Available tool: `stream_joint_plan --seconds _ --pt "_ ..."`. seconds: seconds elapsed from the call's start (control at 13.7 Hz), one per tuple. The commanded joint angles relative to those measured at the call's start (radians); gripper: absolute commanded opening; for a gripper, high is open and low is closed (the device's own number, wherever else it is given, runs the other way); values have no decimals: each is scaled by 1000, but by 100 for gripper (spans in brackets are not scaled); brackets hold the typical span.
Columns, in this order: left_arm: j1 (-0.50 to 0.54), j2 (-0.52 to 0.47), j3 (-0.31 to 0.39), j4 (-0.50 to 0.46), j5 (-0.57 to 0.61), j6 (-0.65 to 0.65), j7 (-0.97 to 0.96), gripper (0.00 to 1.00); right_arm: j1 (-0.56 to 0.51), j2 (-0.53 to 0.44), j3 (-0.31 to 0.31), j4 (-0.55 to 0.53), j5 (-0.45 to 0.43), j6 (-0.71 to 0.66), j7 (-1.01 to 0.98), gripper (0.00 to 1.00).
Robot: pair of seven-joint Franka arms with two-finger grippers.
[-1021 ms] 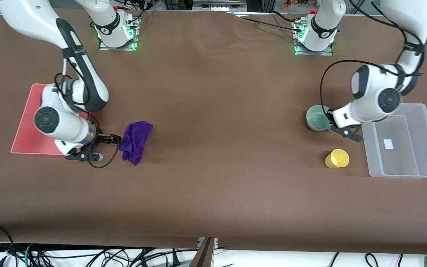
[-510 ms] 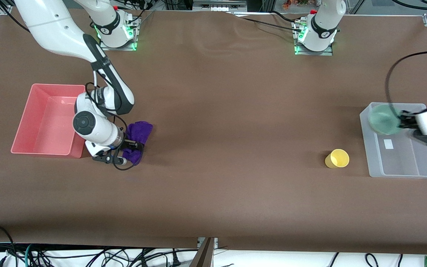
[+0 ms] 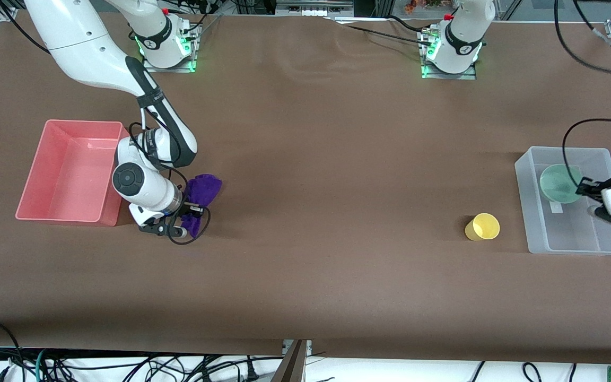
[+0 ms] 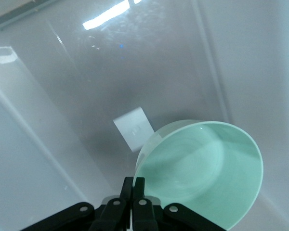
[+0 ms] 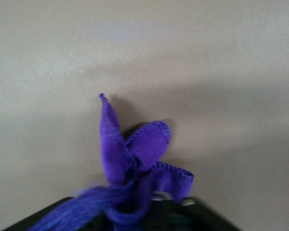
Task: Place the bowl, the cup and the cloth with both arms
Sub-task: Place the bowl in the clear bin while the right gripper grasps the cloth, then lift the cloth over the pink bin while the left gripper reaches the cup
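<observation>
On a brown desk (image 3: 316,159), the left claw (image 4: 133,199) pinches the rim of a shallow mint-green bowl (image 3: 560,183) over a clear plastic bin (image 3: 576,246), not yet released. The right claw (image 3: 191,210) is closing on a wrinkled purple cloth (image 3: 202,191) beside an empty red tray (image 3: 35,215). A yellow plastic cup (image 3: 482,227) waits untouched near the bin.

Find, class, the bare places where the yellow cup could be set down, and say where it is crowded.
Free: the wide brown table between the cloth and the cup, and the red bin. Crowded: the clear bin, where the left gripper holds the bowl, and around the right gripper, closing on the cloth.
</observation>
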State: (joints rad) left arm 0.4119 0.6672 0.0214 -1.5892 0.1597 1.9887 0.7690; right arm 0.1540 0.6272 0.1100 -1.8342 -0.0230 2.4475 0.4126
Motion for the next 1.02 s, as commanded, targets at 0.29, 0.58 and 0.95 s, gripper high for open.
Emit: stream_joint_plan --seconds 0.29,0.58,0.95 --pt "-4 -56 -59 133 -38 -112 -6 100 -68 -245 -136 197 9 -639 -401 0" --pt "-122 -63 -106 247 -66 -261 -303 100 -79 -285 -422 288 -2 -892 -835 0" --pt "-226 69 -106 244 -170 -168 -698 98 -97 -276 -477 34 -5 -645 -876 0"
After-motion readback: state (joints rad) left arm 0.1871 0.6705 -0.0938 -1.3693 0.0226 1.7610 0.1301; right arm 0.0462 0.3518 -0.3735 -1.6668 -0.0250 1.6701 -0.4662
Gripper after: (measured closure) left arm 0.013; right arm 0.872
